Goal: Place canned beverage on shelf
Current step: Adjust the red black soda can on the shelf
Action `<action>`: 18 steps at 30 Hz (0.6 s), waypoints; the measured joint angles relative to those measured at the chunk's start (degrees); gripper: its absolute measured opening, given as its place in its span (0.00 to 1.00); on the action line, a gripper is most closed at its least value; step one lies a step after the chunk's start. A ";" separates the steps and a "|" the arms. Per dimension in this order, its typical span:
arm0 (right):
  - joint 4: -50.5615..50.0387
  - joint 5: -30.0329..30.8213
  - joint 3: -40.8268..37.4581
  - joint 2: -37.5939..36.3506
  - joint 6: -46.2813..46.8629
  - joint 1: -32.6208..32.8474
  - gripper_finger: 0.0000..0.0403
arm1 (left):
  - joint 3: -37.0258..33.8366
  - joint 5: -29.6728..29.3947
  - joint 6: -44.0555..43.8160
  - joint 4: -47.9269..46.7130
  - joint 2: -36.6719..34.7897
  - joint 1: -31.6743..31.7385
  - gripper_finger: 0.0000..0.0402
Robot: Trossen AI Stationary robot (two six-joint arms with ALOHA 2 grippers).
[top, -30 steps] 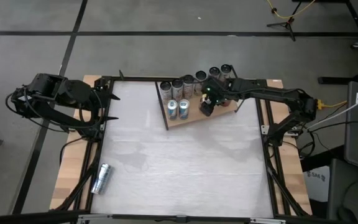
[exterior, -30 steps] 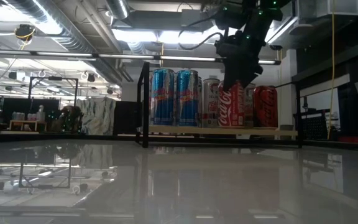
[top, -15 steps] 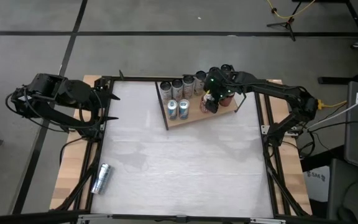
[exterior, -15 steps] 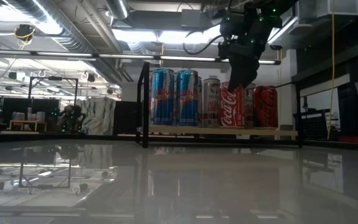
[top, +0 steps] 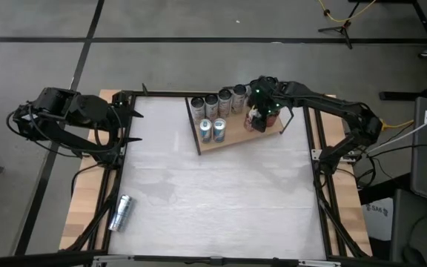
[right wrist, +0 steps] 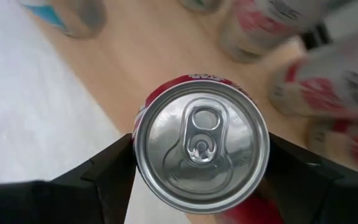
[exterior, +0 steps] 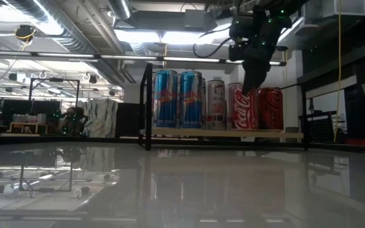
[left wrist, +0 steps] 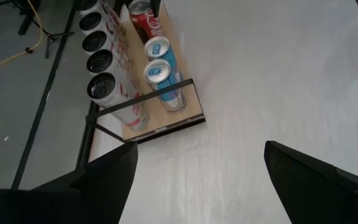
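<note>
So the table (top: pixel 221 193) is a big white slab, and the shelf (top: pixel 232 139) sits near its far edge, toward the far-right corner, turned at a bit of an angle. It's a light wooden board with a thin black wire frame, and it makes sense there: easy reach for the right arm, and the angle leaves its front edge facing the middle of the table.

On the board, a row of cans (top: pixel 224 99) lines the back edge, packed side by side, presumably to leave the front free. Two blue cans (top: pixel 212 130) stand upright in front of them toward the shelf's left end. The red cola can (exterior: pixel 244 109) stands upright at the shelf's right end, beside another red can in the low view. My guess is it's filling out the front row next to the blue pair.

One more silver can (top: pixel 120 213) lies on its side down by the table's near-left corner, well apart from everything else. Looks like it's waiting its turn.

The right gripper (right wrist: pixel 199 163) is right over the red cola can, fingers (right wrist: pixel 98 171) spread to either side of its top. The wrist view looks straight down on the lid with a dark finger on each flank. I can't tell whether the pads are actually pressing on the can or just off it, so whether it's gripped or let go is a toss-up.

The left gripper (left wrist: pixel 199 169) hovers out by the table's left edge with its fingers wide apart, holding nothing.
</note>
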 joint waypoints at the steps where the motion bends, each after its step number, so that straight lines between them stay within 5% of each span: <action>1: -0.30 0.33 -0.02 -0.27 0.00 -0.41 0.73 | 0.00 0.00 0.02 0.33 0.01 -0.02 0.85; 18: -0.81 -0.25 -0.06 -0.91 -2.89 -2.27 0.73 | 0.00 -0.01 -0.13 0.98 -0.01 -0.01 0.85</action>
